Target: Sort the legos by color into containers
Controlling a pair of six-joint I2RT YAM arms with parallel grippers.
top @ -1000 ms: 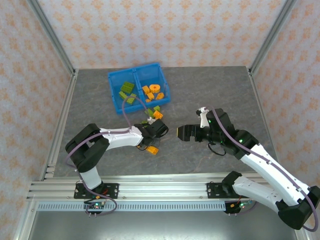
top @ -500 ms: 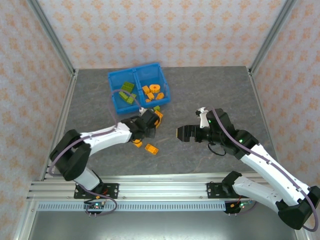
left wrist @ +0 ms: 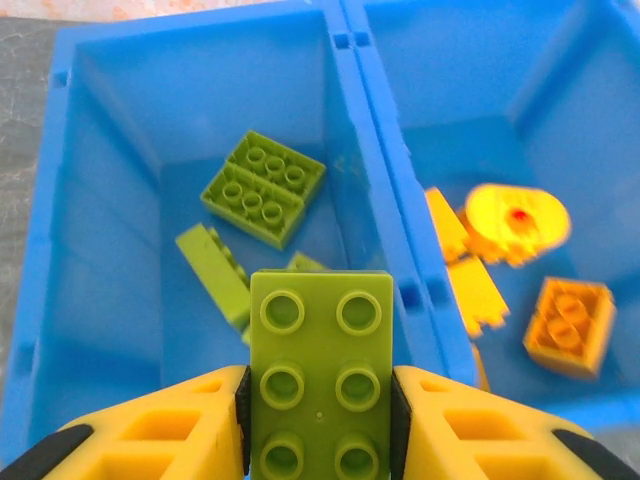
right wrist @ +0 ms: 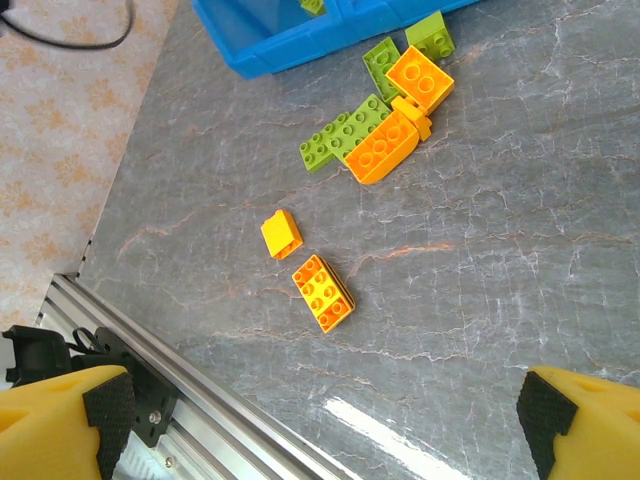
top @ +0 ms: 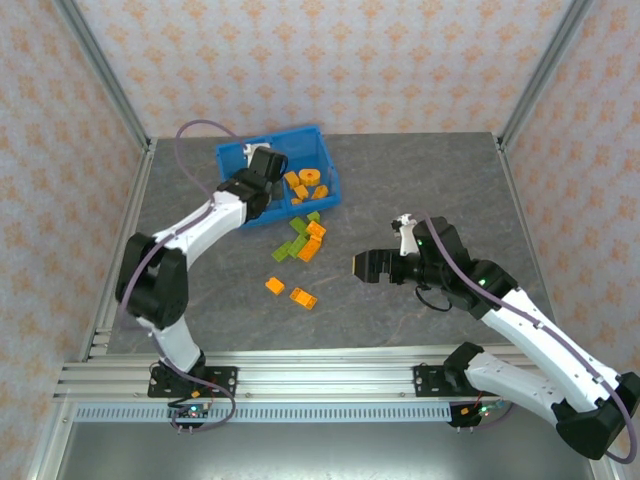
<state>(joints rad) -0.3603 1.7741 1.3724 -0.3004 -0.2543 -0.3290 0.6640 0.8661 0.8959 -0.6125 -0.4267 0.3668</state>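
My left gripper (top: 268, 165) hangs over the left compartment of the blue bin (top: 226, 188) and is shut on an olive-green lego (left wrist: 320, 375), studs facing the camera. Below it, that compartment (left wrist: 110, 300) holds green legos (left wrist: 263, 187); the right compartment (left wrist: 560, 170) holds orange ones (left wrist: 570, 325). On the table below the bin lies a mixed pile of green and orange legos (top: 305, 238), and nearer the front two orange ones (right wrist: 281, 234) (right wrist: 322, 292) lie apart. My right gripper (top: 362, 265) hovers open to the right of those two, nothing between its fingers (right wrist: 105, 400).
The aluminium rail (top: 300, 385) runs along the near table edge. Frame posts (top: 110, 90) and patterned walls close in the left, right and back. The grey tabletop (top: 430, 180) stretches to the right of the bin.
My left arm has swung from the loose legos on the table up and back to above the bin's left compartment, carrying the green lego. The right arm has stayed still.
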